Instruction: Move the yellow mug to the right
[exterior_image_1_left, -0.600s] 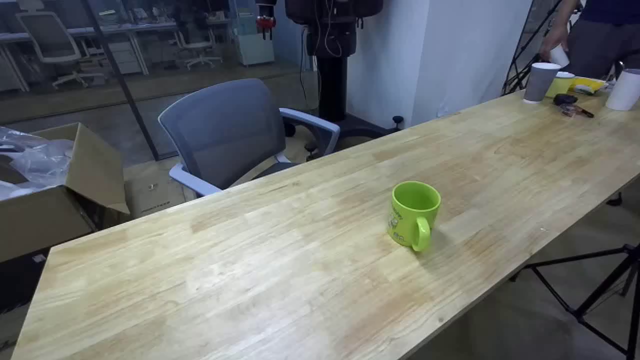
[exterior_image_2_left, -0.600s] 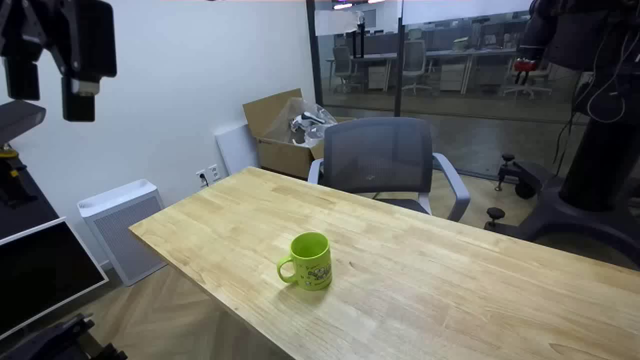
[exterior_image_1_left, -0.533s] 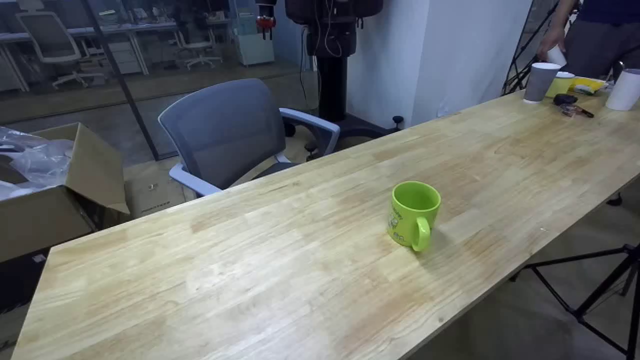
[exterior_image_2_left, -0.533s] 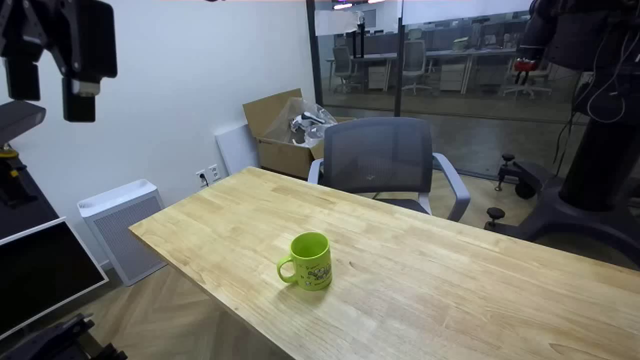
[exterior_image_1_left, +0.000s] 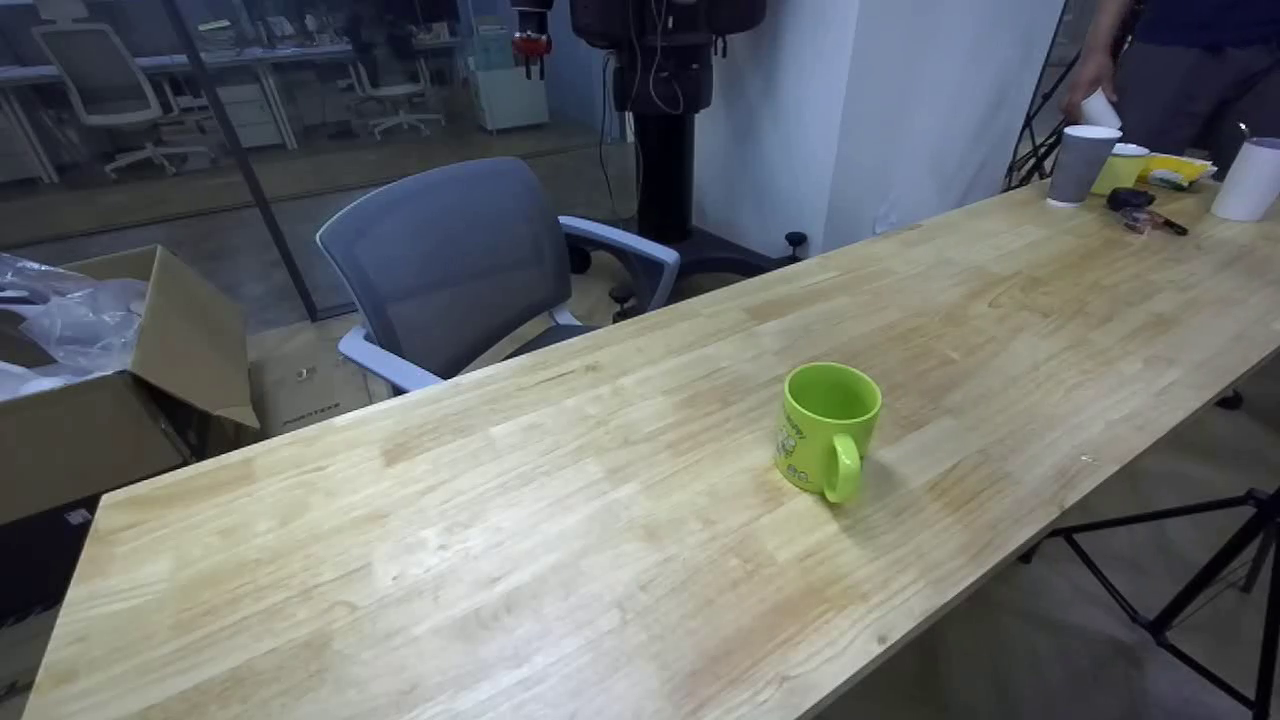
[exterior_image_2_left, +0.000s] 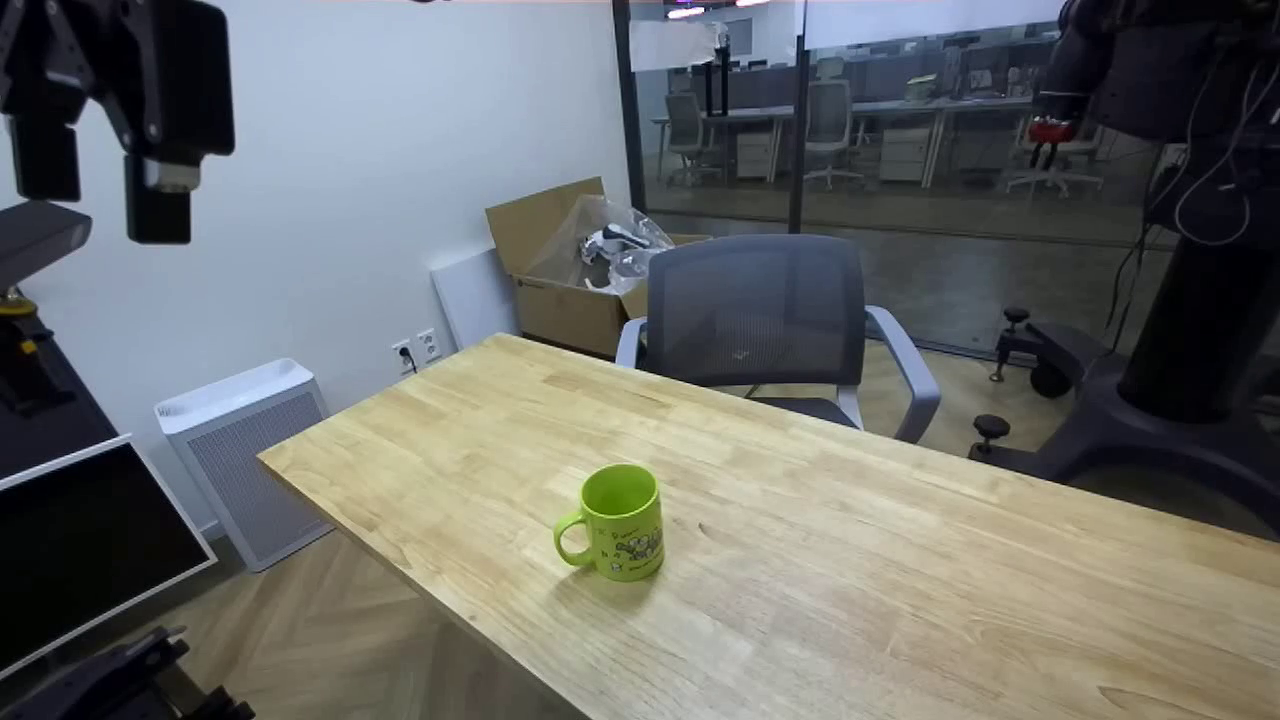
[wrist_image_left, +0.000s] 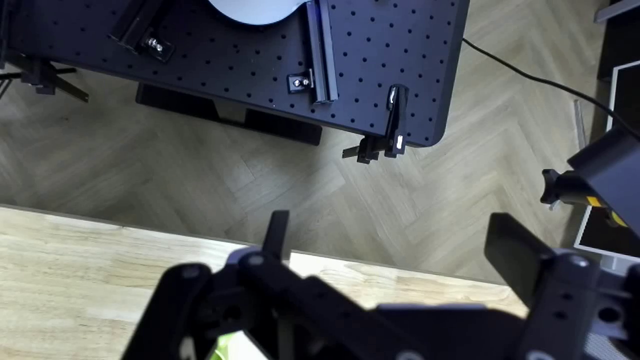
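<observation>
The yellow mug, lime-green and glossy with one loop handle, stands upright on the wooden table in both exterior views (exterior_image_1_left: 812, 446) (exterior_image_2_left: 628, 528). Its handle points toward the table's long edge on the side away from the chair. A sliver of green, seemingly the mug (wrist_image_left: 223, 346), shows at the bottom of the wrist view, mostly hidden by the gripper's own links. My gripper hangs high at the upper left in an exterior view (exterior_image_2_left: 102, 188), well apart from the mug. In the wrist view my gripper (wrist_image_left: 391, 224) has its fingers wide apart, with nothing between them.
The wooden table (exterior_image_1_left: 480, 560) has a grey office chair (exterior_image_1_left: 455, 265) along one long side. At the far end stand a grey cup (exterior_image_1_left: 1082, 168), a pale green cup (exterior_image_1_left: 1120, 170), a white cup (exterior_image_1_left: 1250, 182) and a yellow packet (exterior_image_1_left: 1175, 170). A black perforated base (wrist_image_left: 240, 60) shows in the wrist view.
The arm, gripper and mug show no visible movement. At the table's far end, a person's hand with a white cup has shifted slightly left.
</observation>
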